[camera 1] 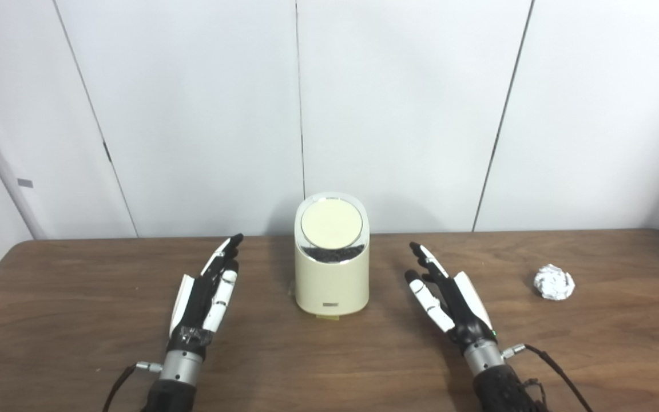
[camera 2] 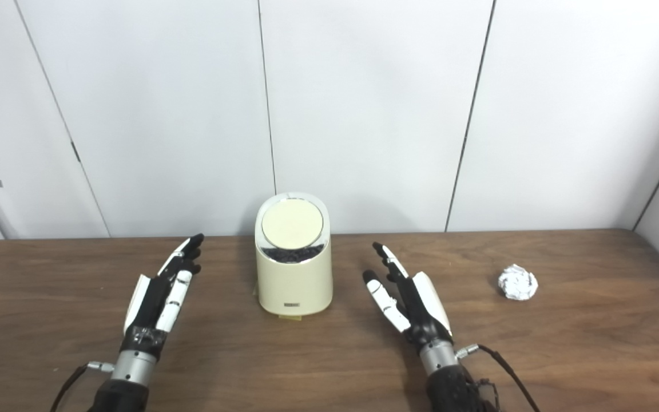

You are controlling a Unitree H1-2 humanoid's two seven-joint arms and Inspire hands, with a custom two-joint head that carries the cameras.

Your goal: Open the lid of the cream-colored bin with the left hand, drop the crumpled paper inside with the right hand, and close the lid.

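From the left eye view, one cream-colored bin [camera 1: 332, 269] stands upright on the brown wooden table [camera 1: 78, 320], near the table's middle and back toward the pale panelled wall [camera 1: 192, 114]. It is a rounded, oval-bodied tub with a sloping top, and its round lid [camera 1: 330, 225] sits in that top, tilted toward the camera. Below the lid's lower edge a dark, speckled strip shows, so the lid does not look fully flush there; what lies inside I cannot make out. A small dark label sits low on the bin's front. One ball of crumpled paper [camera 1: 554, 282], white and creased, lies on the table well off to the right of the bin, touching nothing else.

The left hand [camera 1: 206, 294] lies out on the bin's left side, fingers stretched straight and slightly spread, holding nothing and clear of the bin. The right hand [camera 1: 449, 300] mirrors it on the bin's right side, between bin and paper, fingers likewise extended and empty.

From the right eye view the same things appear: one bin [camera 2: 294, 269], one lid [camera 2: 292, 225], one crumpled paper [camera 2: 517, 282], two hands. The left hand [camera 2: 161, 297] and the right hand [camera 2: 409, 303] both show straight, parted fingers with nothing in them, each set apart from the bin. The paper rests alone on bare wood, near the table's right side and well apart from the right hand.
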